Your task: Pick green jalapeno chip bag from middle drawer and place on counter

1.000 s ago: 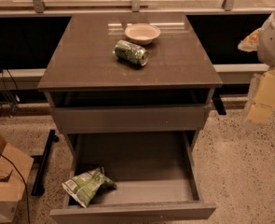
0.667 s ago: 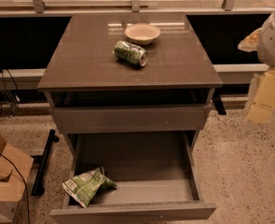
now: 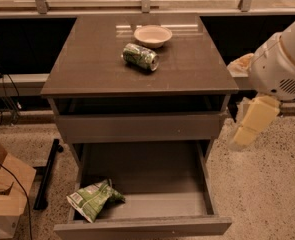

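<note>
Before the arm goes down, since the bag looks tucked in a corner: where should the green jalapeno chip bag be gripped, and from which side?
Probably from above, on the crumpled right end of the green jalapeno chip bag, which lies flat in the front-left corner of the middle drawer; walls block its left and front. The tool hangs right of the cabinet, outside the drawer.

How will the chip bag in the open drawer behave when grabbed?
The green jalapeno chip bag looks crumpled, so probably floppy and light. Its foil may slip. The gripper hangs right of the cabinet, away from it.
</note>
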